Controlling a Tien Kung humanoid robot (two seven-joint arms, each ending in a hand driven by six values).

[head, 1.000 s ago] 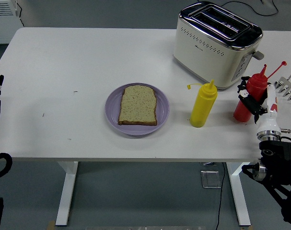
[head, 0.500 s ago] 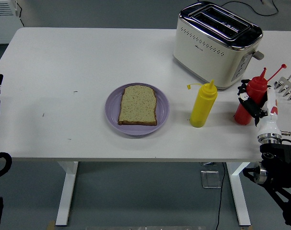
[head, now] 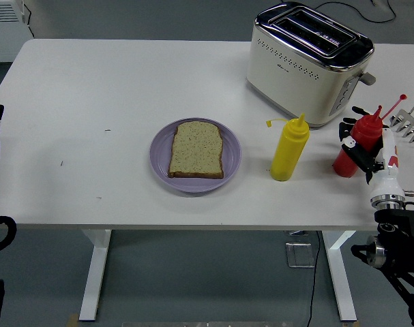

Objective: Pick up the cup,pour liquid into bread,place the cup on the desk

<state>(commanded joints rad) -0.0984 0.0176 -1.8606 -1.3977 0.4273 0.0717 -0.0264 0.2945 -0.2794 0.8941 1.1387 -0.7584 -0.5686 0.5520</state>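
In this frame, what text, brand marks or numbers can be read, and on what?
Toaster: a small dark mark on its cream side, too small to read.
Yellow squeeze bottle: no label visible.
Red squeeze bottle: no label visible.
Nothing else bears legible text.

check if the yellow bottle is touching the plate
Apart. The head view shows a strip of bare white table between the yellow bottle and the rim of the purple plate.
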